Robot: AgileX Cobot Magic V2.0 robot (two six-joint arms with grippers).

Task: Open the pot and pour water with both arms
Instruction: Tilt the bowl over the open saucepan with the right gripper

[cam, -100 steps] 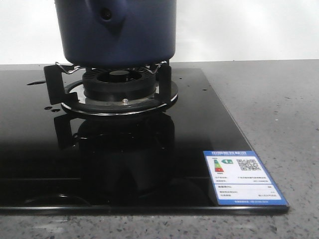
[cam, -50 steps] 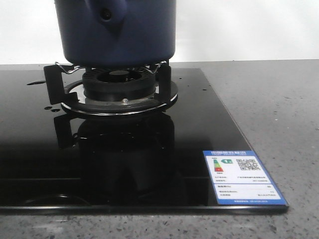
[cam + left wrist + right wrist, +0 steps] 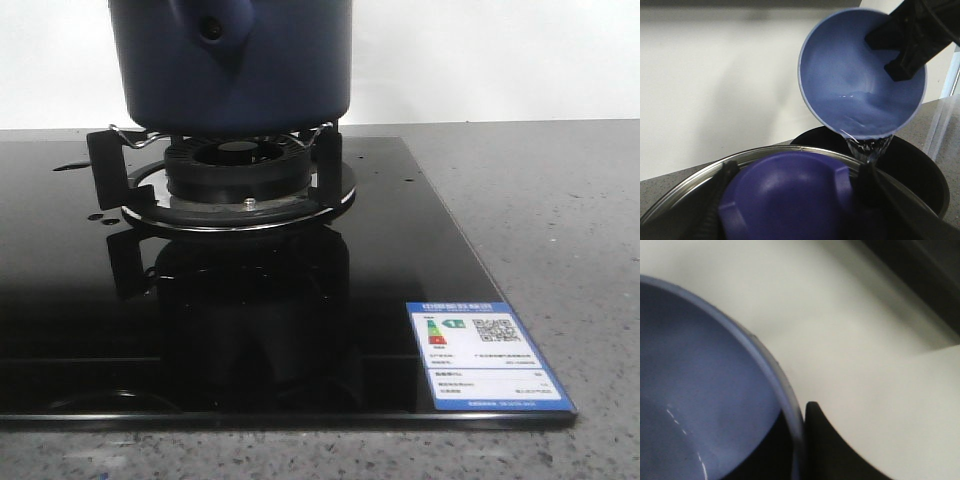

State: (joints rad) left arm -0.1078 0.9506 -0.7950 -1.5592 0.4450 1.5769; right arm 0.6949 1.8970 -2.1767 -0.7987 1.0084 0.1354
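- Grey speckled stone makes up the counter, which runs back to a plain white wall.
- Black glass forms the cooktop lying on the counter; it is glossy and mirrors the burner above it.
- The pot, dark navy and glossy, stands on the wire supports over the burner at the back of the cooktop. Its tapered lug with a round hole faces the front camera. In the left wrist view its dark open mouth shows behind the lid.
- The lid fills the lower part of the left wrist view: a metal-rimmed disc with a large blue-purple knob at its middle, held off the pot and beside its mouth.
- The bowl, lighter periwinkle blue, is tilted steeply over the pot's mouth. A broad stream of water falls from its lower rim into the pot.
- The right gripper is clamped on the bowl's upper rim, one dark finger inside the bowl; the right wrist view shows a dark finger just outside the bowl's rim.
- The left gripper's dark fingers sit on either side of the lid's knob, closed on it.
- A blue and white label with a QR code is stuck on the near right corner of the cooktop.
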